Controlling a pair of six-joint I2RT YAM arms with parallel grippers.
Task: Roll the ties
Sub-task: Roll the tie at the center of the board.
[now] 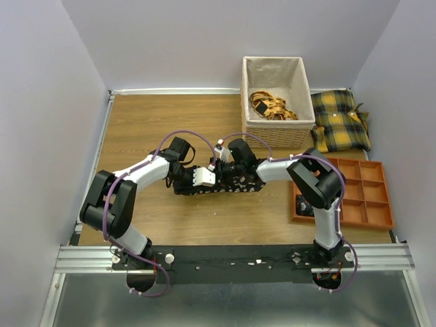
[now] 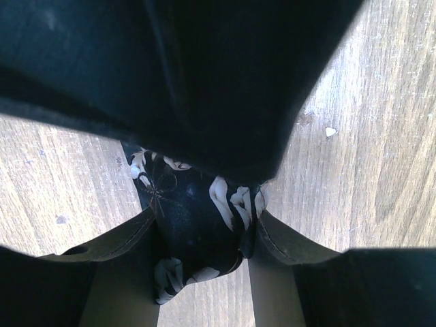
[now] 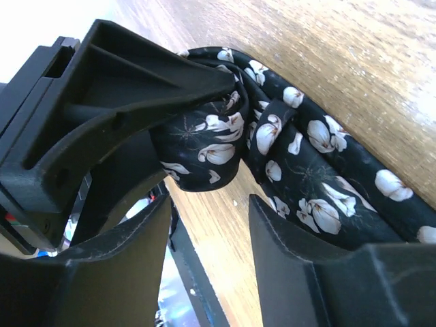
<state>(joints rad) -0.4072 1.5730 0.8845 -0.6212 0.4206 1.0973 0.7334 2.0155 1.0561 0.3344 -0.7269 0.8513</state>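
Black floral tie [image 2: 182, 208] snug inside the narrow-set left tool [image 2: 204, 223].

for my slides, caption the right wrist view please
Black flowered tie, partly rolled on the wooden table, its coil pinched by the left hand.

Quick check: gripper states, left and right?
Left gripper: jaws closed on the rolled end of the tie.
Right gripper: jaws open, holding nothing.
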